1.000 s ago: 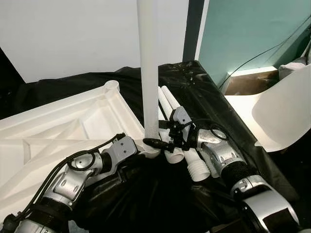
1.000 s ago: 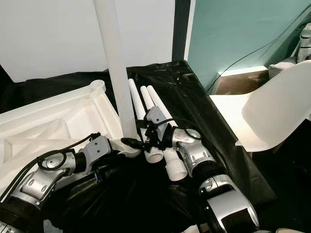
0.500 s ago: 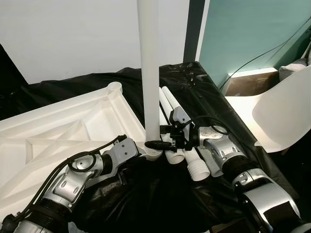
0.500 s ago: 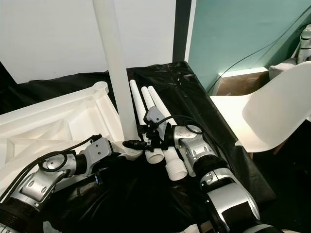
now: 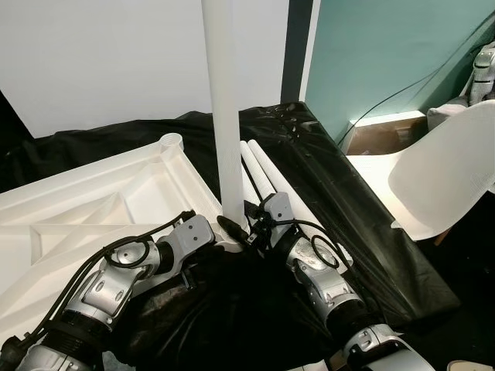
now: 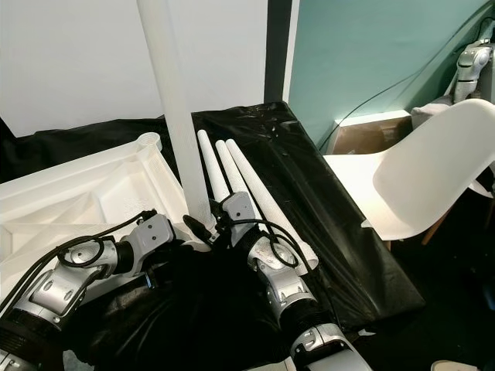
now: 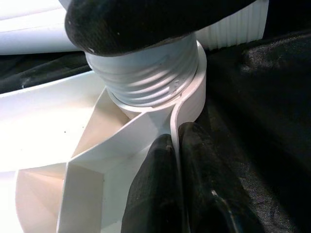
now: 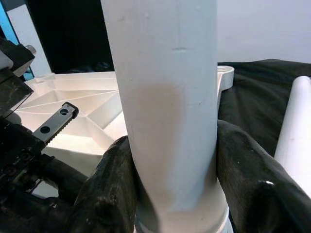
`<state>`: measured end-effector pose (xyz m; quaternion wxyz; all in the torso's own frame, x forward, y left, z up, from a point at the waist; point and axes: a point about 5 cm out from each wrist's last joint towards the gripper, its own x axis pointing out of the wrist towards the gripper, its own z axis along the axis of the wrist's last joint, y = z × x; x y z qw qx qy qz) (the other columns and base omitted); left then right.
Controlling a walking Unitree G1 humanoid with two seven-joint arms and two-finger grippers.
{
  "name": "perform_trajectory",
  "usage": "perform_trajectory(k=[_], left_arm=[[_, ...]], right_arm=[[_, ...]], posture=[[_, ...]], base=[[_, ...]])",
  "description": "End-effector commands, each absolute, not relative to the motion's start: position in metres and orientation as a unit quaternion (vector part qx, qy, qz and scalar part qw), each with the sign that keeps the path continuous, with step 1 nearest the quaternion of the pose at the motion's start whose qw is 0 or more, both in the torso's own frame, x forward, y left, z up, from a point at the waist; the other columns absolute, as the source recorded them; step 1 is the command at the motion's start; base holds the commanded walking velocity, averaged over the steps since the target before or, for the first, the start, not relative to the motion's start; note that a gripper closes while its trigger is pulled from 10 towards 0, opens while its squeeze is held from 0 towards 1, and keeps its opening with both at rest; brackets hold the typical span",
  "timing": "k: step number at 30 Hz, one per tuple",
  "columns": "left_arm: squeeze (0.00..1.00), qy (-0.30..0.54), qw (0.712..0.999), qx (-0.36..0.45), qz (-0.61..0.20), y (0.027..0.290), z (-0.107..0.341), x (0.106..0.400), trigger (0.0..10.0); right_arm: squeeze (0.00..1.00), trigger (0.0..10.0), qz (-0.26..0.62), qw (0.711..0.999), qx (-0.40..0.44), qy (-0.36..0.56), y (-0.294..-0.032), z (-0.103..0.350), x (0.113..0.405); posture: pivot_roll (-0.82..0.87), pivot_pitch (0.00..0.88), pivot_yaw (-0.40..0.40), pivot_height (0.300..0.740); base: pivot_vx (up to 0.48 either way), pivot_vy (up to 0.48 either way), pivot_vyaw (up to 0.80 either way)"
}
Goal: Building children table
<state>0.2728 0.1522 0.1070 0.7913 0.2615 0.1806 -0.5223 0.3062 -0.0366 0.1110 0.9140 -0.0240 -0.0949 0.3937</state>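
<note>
The white table top [image 5: 100, 201] lies upside down on the black cloth. A white leg [image 5: 220, 100] stands upright in its near corner socket [image 7: 194, 97], and the leg's threaded end [image 7: 146, 77] shows above the socket. My right gripper [image 5: 236, 228] is shut on the leg just above its base, with one black finger [image 8: 107, 184] on each side. My left gripper [image 7: 177, 160] is shut on the table top's rim beside the socket. Three spare legs [image 6: 232, 174] lie side by side on the cloth behind my right gripper.
A white chair [image 5: 441, 178] stands to the right of the cloth, in front of a teal wall. Behind the chair is a grey robot arm [image 6: 468, 66]. The black cloth [image 5: 348, 216] ends near the chair. A white wall is behind.
My right forearm has swung from the right side round toward me, still shut on the upright leg. The spare legs' threaded ends are now hidden behind my right arm. The whole view has shifted a little.
</note>
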Motion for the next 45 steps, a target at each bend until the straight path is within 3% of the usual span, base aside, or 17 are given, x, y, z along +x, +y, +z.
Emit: perform_trajectory(k=[1,5,6,9,10,12,16,17,19,26,27,32,33,37,41,43,45], left_arm=[[0.0,0.251,0.72,0.232,-0.604,0.143,0.075,0.242,10.0],[0.0,0.251,0.721,0.232,-0.603,0.143,0.075,0.243,10.0],[0.0,0.25,0.722,0.233,-0.602,0.143,0.075,0.244,10.0],[0.0,0.25,0.725,0.228,-0.6,0.143,0.075,0.245,10.0],[0.83,0.248,0.729,0.222,-0.599,0.142,0.076,0.246,10.0],[1.0,0.246,0.73,0.217,-0.599,0.141,0.077,0.246,10.0],[1.0,0.242,0.73,0.22,-0.6,0.14,0.077,0.246,10.0],[0.24,0.242,0.729,0.224,-0.6,0.141,0.077,0.246,10.0],[0.0,0.242,0.727,0.228,-0.601,0.141,0.077,0.246,10.0],[0.0,0.245,0.723,0.235,-0.601,0.143,0.076,0.245,10.0],[0.0,0.245,0.724,0.234,-0.601,0.143,0.076,0.245,10.0],[0.0,0.247,0.722,0.23,-0.604,0.142,0.076,0.245,10.0],[0.0,0.248,0.721,0.225,-0.606,0.142,0.076,0.244,4.4],[0.0,0.251,0.719,0.218,-0.61,0.142,0.077,0.242,3.1],[0.0,0.251,0.719,0.218,-0.611,0.142,0.077,0.242,3.1],[0.0,0.249,0.72,0.22,-0.609,0.142,0.077,0.243,8.4],[0.0,0.248,0.722,0.222,-0.607,0.142,0.077,0.244,10.0]], right_arm=[[0.0,10.0,0.252,0.961,-0.031,-0.108,-0.08,0.125,0.332],[0.0,10.0,0.261,0.958,-0.042,-0.11,-0.078,0.126,0.333],[1.0,10.0,0.282,0.953,-0.039,-0.108,-0.076,0.128,0.333],[1.0,10.0,0.312,0.943,-0.038,-0.107,-0.073,0.131,0.334],[0.0,10.0,0.339,0.933,-0.039,-0.11,-0.071,0.135,0.334],[0.0,10.0,0.36,0.925,-0.042,-0.112,-0.071,0.138,0.335],[0.0,10.0,0.38,0.916,-0.053,-0.12,-0.071,0.143,0.334],[0.0,10.0,0.392,0.91,-0.056,-0.123,-0.071,0.146,0.334],[0.0,10.0,0.409,0.902,-0.061,-0.123,-0.072,0.148,0.335],[0.0,10.0,0.489,0.858,-0.125,-0.091,-0.081,0.153,0.343],[0.0,1.6,0.509,0.846,-0.139,-0.077,-0.082,0.152,0.344],[0.0,0.0,0.535,0.828,-0.156,-0.058,-0.083,0.15,0.344],[0.0,0.0,0.546,0.82,-0.163,-0.045,-0.085,0.149,0.344],[0.0,0.0,0.557,0.812,-0.171,-0.022,-0.09,0.148,0.346],[0.0,0.0,0.557,0.812,-0.173,-0.018,-0.091,0.148,0.346],[0.0,0.0,0.543,0.824,-0.159,-0.001,-0.095,0.143,0.348],[0.0,0.0,0.524,0.84,-0.14,0.0,-0.094,0.139,0.348]], posture=[[0.08,0.0,0.007,0.74],[0.08,0.0,0.009,0.74],[0.08,0.0,0.009,0.74],[0.08,0.0,0.008,0.74],[0.08,0.0,0.008,0.74],[0.08,0.0,0.008,0.74],[0.08,0.0,0.008,0.74],[0.08,0.0,0.009,0.74],[0.08,0.0,0.011,0.74],[0.08,0.0,0.017,0.74],[0.08,0.0,0.017,0.74],[0.08,0.0,0.016,0.74],[0.08,0.0,0.016,0.74],[0.08,0.0,0.015,0.74],[0.08,0.0,0.017,0.74],[0.08,0.0,0.017,0.74],[0.08,0.0,0.016,0.74]], base=[[0.0,0.0,0.0],[0.0,0.0,0.0],[0.0,0.0,0.0],[0.0,0.0,0.0],[0.0,0.0,0.0],[0.0,0.0,0.0],[0.0,0.0,0.0],[0.0,0.0,0.0],[0.0,0.0,0.0],[0.0,0.0,0.0],[0.0,0.0,0.0],[0.0,0.0,0.0],[0.0,0.0,0.0],[0.0,0.0,0.0],[0.0,0.0,0.0],[0.0,0.0,0.0],[0.0,0.0,0.0]])
